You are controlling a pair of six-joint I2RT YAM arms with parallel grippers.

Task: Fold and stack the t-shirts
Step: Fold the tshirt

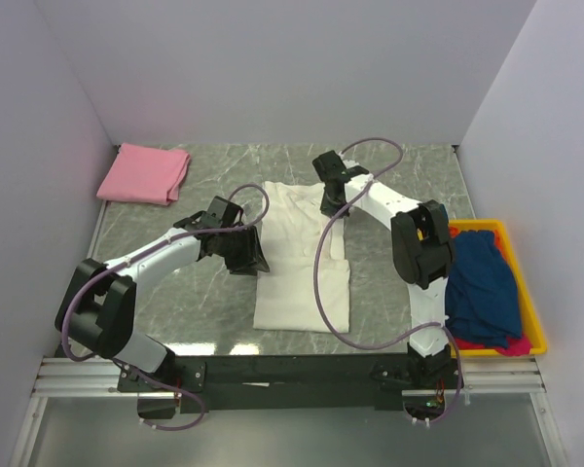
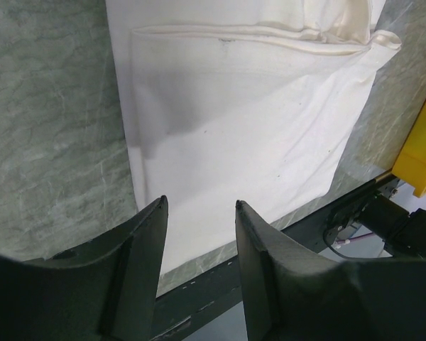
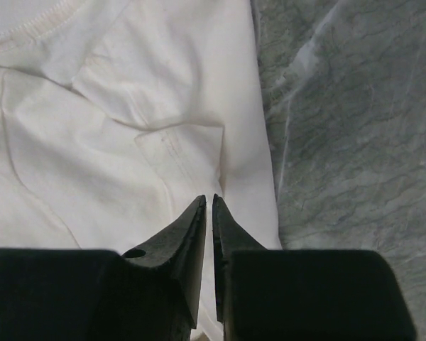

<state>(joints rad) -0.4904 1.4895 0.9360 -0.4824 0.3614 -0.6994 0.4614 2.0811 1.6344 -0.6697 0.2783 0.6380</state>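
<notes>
A cream-white t-shirt (image 1: 302,263) lies flat in the middle of the table, its sides folded in to a long strip. My left gripper (image 1: 245,255) is open and empty at the shirt's left edge; in the left wrist view (image 2: 199,202) its fingers hang over the shirt's (image 2: 241,128) lower part. My right gripper (image 1: 331,199) is shut over the shirt's upper right part; in the right wrist view (image 3: 209,199) the jaws stand almost together with nothing seen between them, above the cloth (image 3: 128,142). A folded pink t-shirt (image 1: 144,173) lies at the back left.
A yellow bin (image 1: 533,309) at the right edge holds a dark blue t-shirt (image 1: 482,287) and a magenta one (image 1: 511,342). The bin's corner shows in the left wrist view (image 2: 422,156). White walls close in the table on three sides.
</notes>
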